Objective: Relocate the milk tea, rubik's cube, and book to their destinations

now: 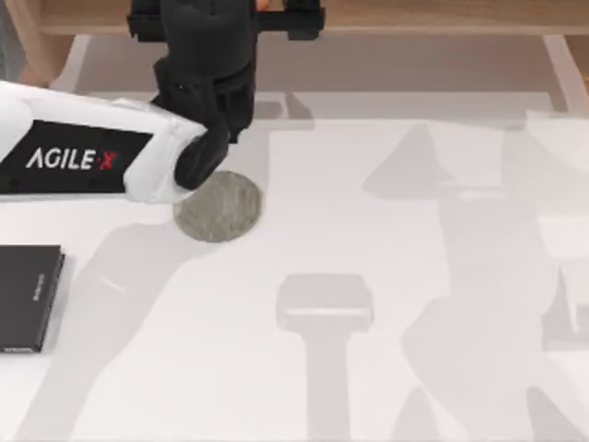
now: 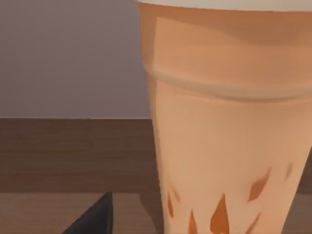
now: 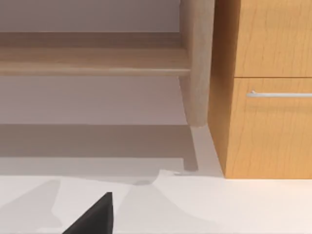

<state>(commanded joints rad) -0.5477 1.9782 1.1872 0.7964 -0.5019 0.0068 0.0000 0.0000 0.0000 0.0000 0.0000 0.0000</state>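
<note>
Filling our left wrist view from twelve down to five o'clock, the milk tea (image 2: 224, 131) stands upright just in front of the camera, orange with a pale rim and dark marks low on its side. One dark fingertip (image 2: 95, 217) shows at seven o'clock; we cannot tell whether the left gripper holds the cup.

From above, our left arm (image 1: 92, 157) reaches in from nine o'clock, its black wrist over the table's (image 1: 386, 276) far edge. Partly under it lies the grey coaster (image 1: 221, 207). At eight o'clock rests the flat black book (image 1: 28, 295).

Our right wrist view shows a wooden cabinet (image 3: 268, 97) at three o'clock.
</note>
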